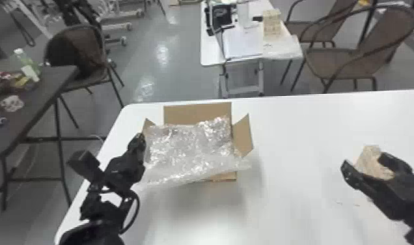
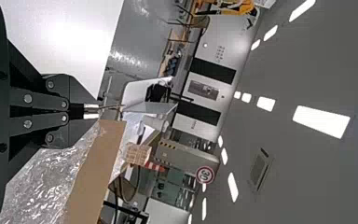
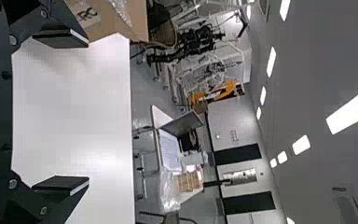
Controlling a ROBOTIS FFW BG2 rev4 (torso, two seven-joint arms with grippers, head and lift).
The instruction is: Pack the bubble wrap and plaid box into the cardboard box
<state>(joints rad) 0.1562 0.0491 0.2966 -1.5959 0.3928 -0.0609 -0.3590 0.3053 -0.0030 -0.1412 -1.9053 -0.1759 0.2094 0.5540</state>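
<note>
The left gripper has its jaws squeezed together on what looks like the left flap of the cardboard box, likely so the flap can't flop in. The box sits by the far left corner of the worktop, with its flaps up. Shiny bubble wrap covers its top and hangs over the near side, maybe to make a soft bed. The right gripper has its jaws spread wide near the right edge. The plaid box is on the table below them, and they don't touch it.
</note>
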